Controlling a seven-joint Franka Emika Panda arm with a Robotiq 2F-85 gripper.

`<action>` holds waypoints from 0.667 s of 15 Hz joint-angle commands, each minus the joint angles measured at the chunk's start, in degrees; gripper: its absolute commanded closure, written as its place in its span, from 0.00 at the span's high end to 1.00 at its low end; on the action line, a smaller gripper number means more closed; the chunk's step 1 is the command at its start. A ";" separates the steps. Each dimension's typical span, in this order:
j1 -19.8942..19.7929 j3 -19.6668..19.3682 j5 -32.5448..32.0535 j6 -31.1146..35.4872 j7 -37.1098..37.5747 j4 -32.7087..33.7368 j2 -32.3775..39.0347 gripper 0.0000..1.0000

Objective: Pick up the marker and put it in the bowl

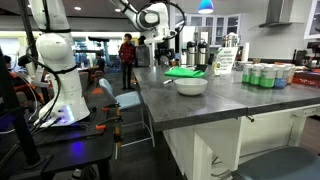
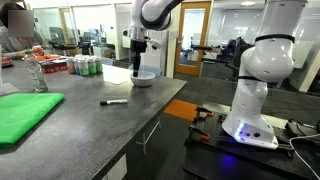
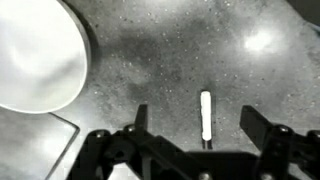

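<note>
The marker (image 2: 113,102) lies flat on the grey counter (image 2: 90,120), nearer the counter's edge than the bowl. In the wrist view it shows as a pale stick (image 3: 206,116) between my two fingers, well below them. The white bowl (image 2: 144,78) stands on the counter and is empty; it also shows in an exterior view (image 1: 190,85) and at the top left of the wrist view (image 3: 35,55). My gripper (image 2: 138,48) (image 1: 164,48) hangs high above the counter near the bowl, open and empty (image 3: 198,125). In an exterior view it shows behind the bowl.
A flat green thing (image 2: 25,115) (image 1: 183,71) lies on the counter. Several drink cans (image 2: 85,66) (image 1: 265,75), a bottle (image 2: 38,75) and a white sheet (image 2: 118,73) stand near the bowl. My own white robot arm (image 2: 250,90) stands beside the counter.
</note>
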 commanded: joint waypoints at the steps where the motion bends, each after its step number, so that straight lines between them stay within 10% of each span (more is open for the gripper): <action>1: -0.34 3.13 -0.97 -0.28 -2.80 4.85 7.00 1.00; 10: -0.14 8.40 -6.66 0.16 0.51 14.11 20.48 1.00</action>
